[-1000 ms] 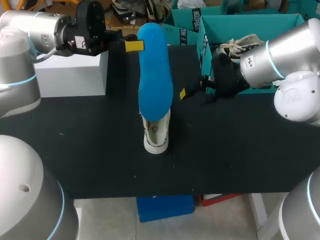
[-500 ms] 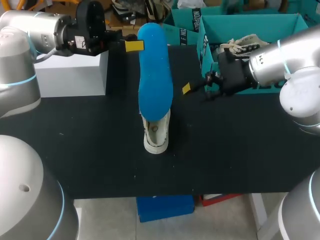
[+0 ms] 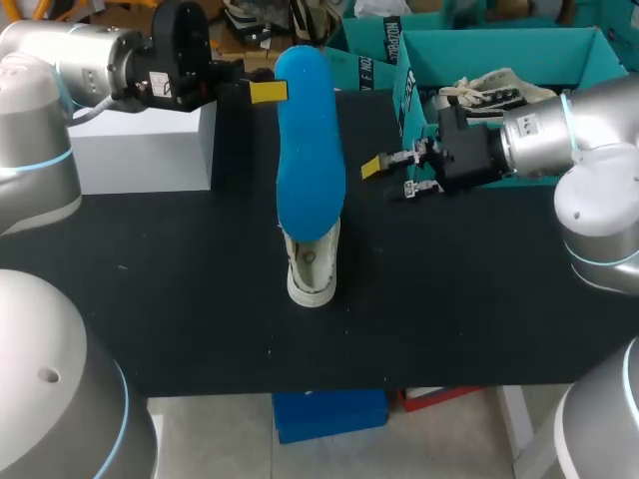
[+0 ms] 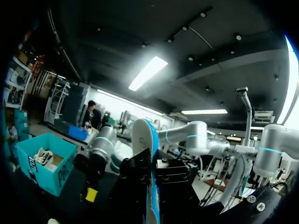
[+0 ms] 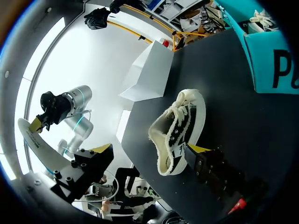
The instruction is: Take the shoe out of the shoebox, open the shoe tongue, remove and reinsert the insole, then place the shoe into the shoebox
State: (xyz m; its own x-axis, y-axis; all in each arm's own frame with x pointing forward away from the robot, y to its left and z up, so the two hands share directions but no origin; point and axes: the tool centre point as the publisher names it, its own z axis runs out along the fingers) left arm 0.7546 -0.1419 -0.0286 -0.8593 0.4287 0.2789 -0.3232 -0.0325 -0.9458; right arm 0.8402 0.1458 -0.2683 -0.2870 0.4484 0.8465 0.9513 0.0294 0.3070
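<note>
Right jaws, open, are edging in from frame right toward black-and-white canvas shoe [image 3: 313, 267] at centre of black table [image 3: 479, 299], left jaws gripping long blue foam insole [image 3: 310, 150] over it; reinsertion likely nearing.

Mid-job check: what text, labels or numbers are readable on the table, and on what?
shoebox: black print on its side wall, too small to read; in the right wrist view, large and cut off.
shoe, insole, white box: no text visible.
</note>
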